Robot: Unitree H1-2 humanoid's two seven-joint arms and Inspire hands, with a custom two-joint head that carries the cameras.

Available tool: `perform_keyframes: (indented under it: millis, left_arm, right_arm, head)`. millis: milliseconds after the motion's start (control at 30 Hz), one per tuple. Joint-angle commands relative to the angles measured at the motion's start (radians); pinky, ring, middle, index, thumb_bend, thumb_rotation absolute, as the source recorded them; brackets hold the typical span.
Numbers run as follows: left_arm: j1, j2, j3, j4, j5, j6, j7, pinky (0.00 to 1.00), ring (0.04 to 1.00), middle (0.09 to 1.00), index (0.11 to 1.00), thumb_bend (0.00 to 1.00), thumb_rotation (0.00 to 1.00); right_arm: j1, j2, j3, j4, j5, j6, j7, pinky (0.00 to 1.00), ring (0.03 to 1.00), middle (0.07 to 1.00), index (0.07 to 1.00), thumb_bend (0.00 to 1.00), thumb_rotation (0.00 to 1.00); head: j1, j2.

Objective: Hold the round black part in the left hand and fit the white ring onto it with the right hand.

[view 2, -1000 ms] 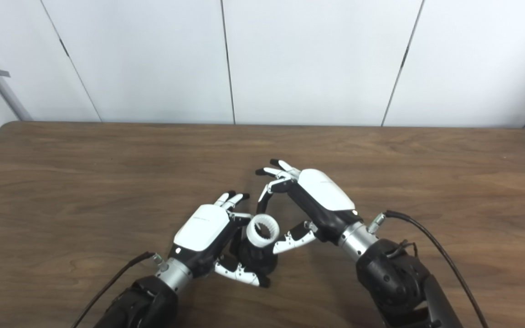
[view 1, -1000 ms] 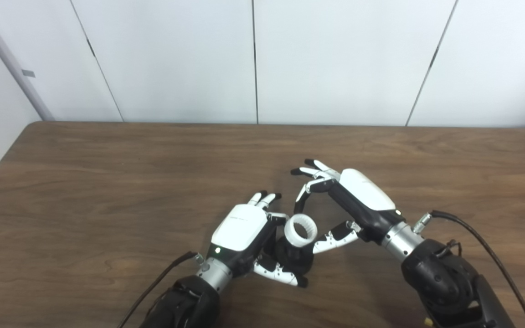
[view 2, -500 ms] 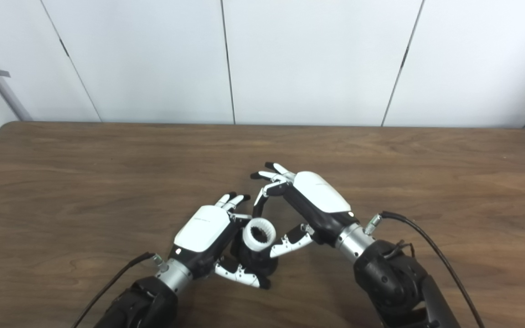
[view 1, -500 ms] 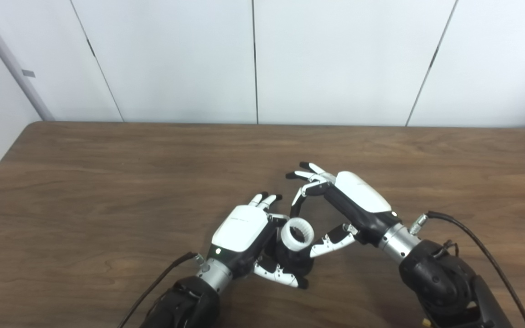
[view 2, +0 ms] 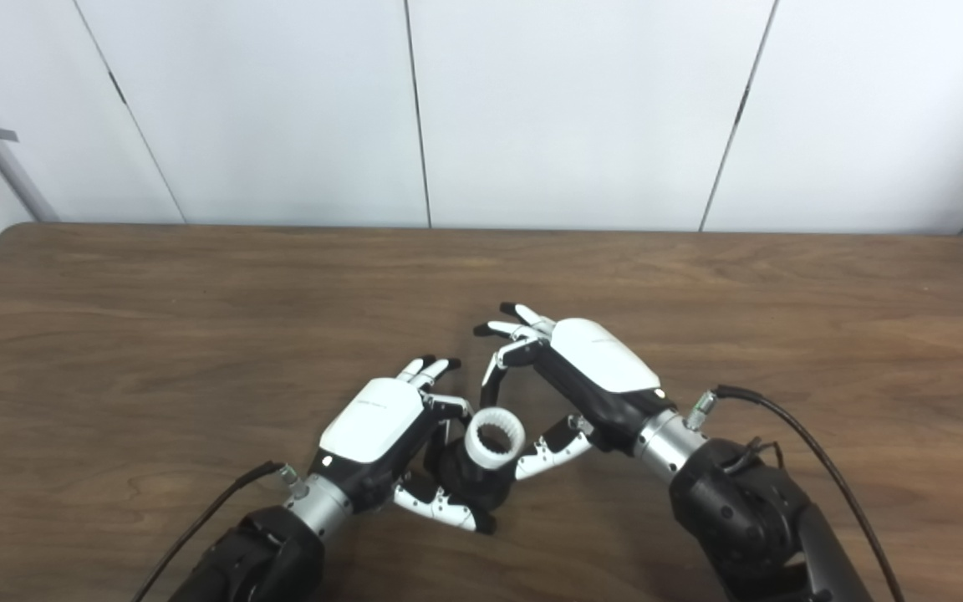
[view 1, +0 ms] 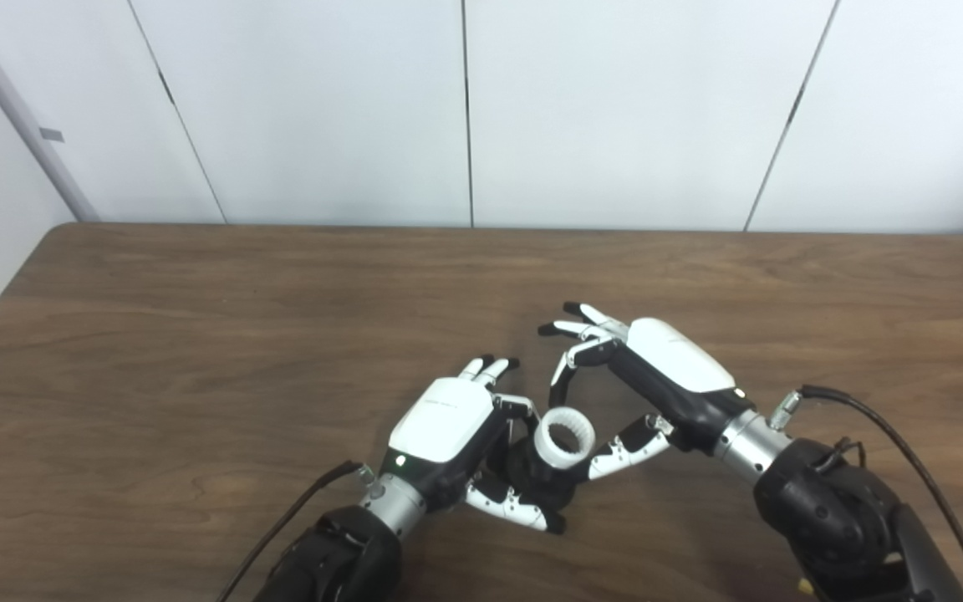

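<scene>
My left hand (view 1: 446,428) is shut on the round black part (view 1: 532,483), holding it low over the table with fingers and thumb wrapped around its sides. The toothed white ring (view 1: 565,435) rests on top of the black part with its opening facing up. My right hand (view 1: 667,369) pinches the ring between the thumb on its right side and one finger on its far side, while its other fingers spread upward. How deep the ring sits on the part is hidden by the fingers.
The brown wooden table (view 1: 197,334) stretches out on all sides of the hands. White wall panels (view 1: 465,109) stand behind its far edge. A black cable (view 1: 883,426) runs from my right wrist, another cable (view 1: 298,510) from my left wrist.
The right hand and the ring shifted a little left, then right and slightly down, so the ring now lies flatter on the black part. The left hand has hardly moved.
</scene>
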Motion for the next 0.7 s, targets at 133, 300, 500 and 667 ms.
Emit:
perform_keyframes:
  millis: [133,300,500,667]
  left_arm:
    - [0.011,0.001,-0.006,-0.005,0.001,-0.007,-0.016,1.00,0.966,0.837,0.479,0.52,0.05]
    - [0.010,-0.007,-0.009,-0.009,0.005,0.002,-0.023,1.00,0.968,0.838,0.479,0.52,0.05]
    - [0.010,-0.018,-0.012,-0.013,0.010,0.008,-0.028,1.00,0.971,0.839,0.479,0.52,0.05]
    - [0.009,-0.022,-0.013,-0.008,0.014,0.004,-0.021,1.00,0.970,0.839,0.479,0.52,0.05]
  right_arm:
    - [-0.021,0.000,-0.016,-0.040,0.009,-0.004,-0.008,0.94,0.981,0.885,0.474,0.52,0.13]
    - [-0.016,0.008,-0.009,-0.032,0.015,-0.012,-0.010,0.94,0.980,0.884,0.475,0.52,0.13]
    - [-0.010,0.016,-0.002,-0.021,0.021,-0.022,-0.014,0.96,0.984,0.884,0.475,0.52,0.13]
    - [-0.010,0.021,0.006,-0.015,0.014,-0.026,-0.017,0.95,0.982,0.882,0.474,0.52,0.13]
  head:
    - [0.008,0.004]
    - [0.017,0.007]
    - [0.031,0.009]
    - [0.033,0.010]
